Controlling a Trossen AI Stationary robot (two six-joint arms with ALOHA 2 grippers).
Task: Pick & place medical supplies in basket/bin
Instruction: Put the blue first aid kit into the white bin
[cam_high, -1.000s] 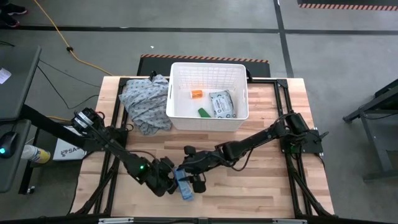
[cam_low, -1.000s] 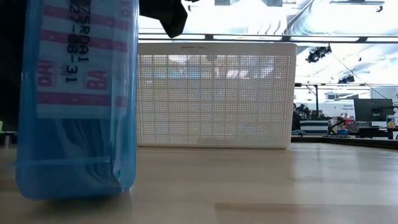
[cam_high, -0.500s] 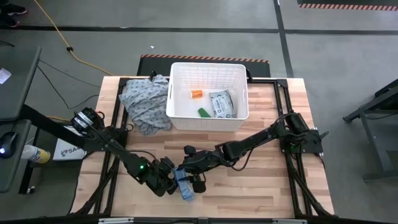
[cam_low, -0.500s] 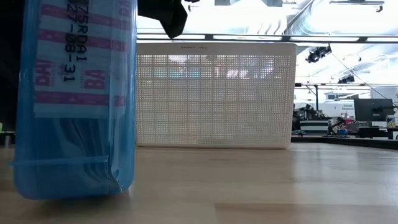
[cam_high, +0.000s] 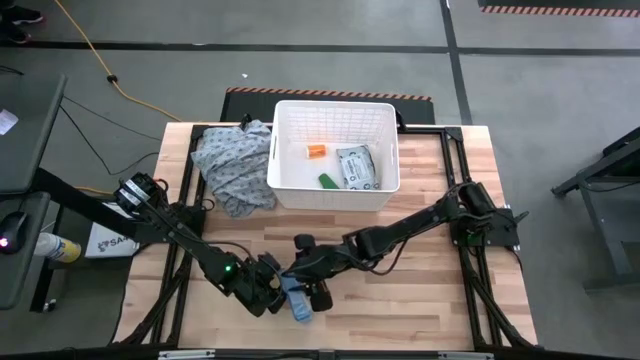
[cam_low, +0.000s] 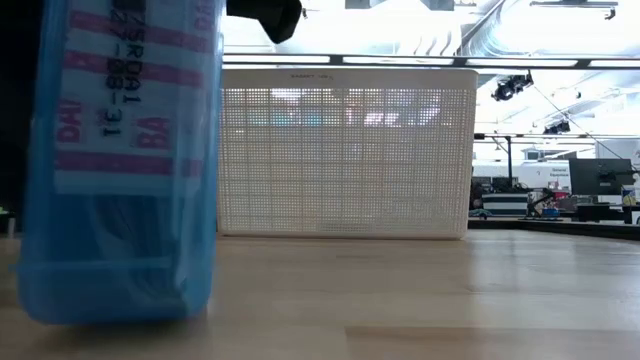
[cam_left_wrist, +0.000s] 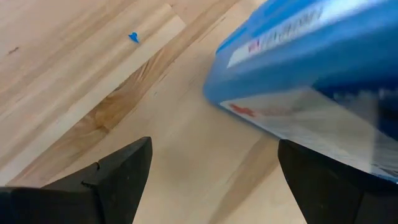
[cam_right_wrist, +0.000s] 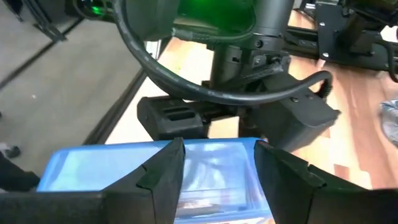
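the high view shows both arms meeting at the near edge of the table (cam_high: 420, 290), about six o'clock from the white basket (cam_high: 334, 195), over a blue first-aid box (cam_high: 296, 301) that is well apart from the basket. the right gripper (cam_right_wrist: 214, 163) straddles the box, one dark finger on each side of its clear-topped body in the right wrist view, so it looks closed on the box — whether the pinch is firm i cannot tell. the left gripper (cam_left_wrist: 211, 168) sits just beside the box at its nine o'clock side, fingers spread wide with bare wood between them, holding nothing. inside the basket lie a grey-white packet (cam_high: 357, 167), a small orange item (cam_high: 316, 151) and a small green item (cam_high: 327, 180); a patterned cloth heap (cam_high: 235, 163) rests against the basket at its nine o'clock side. judging by this, the step in hand is the pickup of the box, and the next move calls for a lift clear of the wood, a carry toward twelve o'clock and a release above the basket rim — the left arm should stay out of that path. the low view shows the box's label with pink bands and the partly readable print "7-08-31"; the rest is too blurred to read.
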